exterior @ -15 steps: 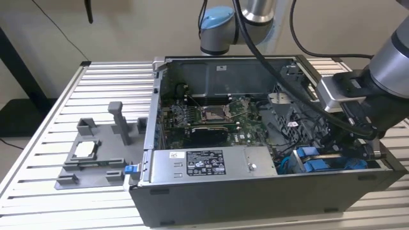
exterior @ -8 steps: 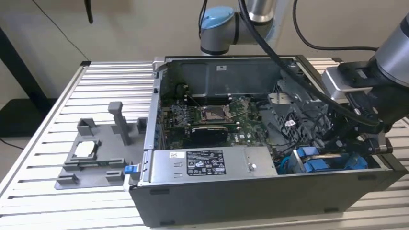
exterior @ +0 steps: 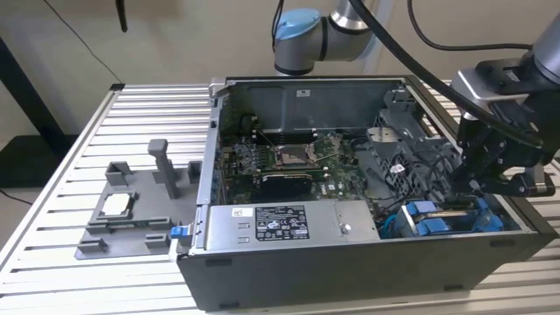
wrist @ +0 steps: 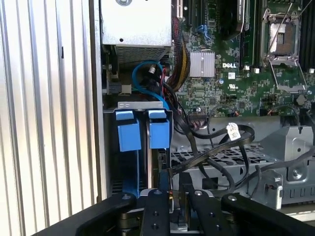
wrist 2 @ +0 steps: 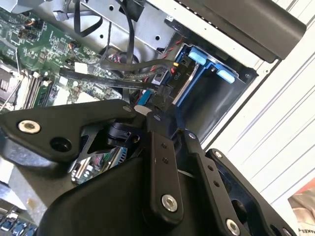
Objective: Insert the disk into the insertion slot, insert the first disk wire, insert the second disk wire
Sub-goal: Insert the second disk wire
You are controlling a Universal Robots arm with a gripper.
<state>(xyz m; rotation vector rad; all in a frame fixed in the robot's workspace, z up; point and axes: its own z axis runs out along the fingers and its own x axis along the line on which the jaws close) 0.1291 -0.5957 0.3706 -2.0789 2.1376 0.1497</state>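
Disk (wrist: 140,132) sits in the insertion slot (wrist: 109,147), cables (wrist: 216,142) beside

One open computer case (exterior: 368,262) sits on the slatted table (exterior: 61,210); one motherboard (exterior: 289,161); one grey power-supply box (exterior: 271,226); two blue carrier tabs (wrist: 129,132) at the drive cage; one grey fixture plate (exterior: 127,223); one robot arm (exterior: 306,33).
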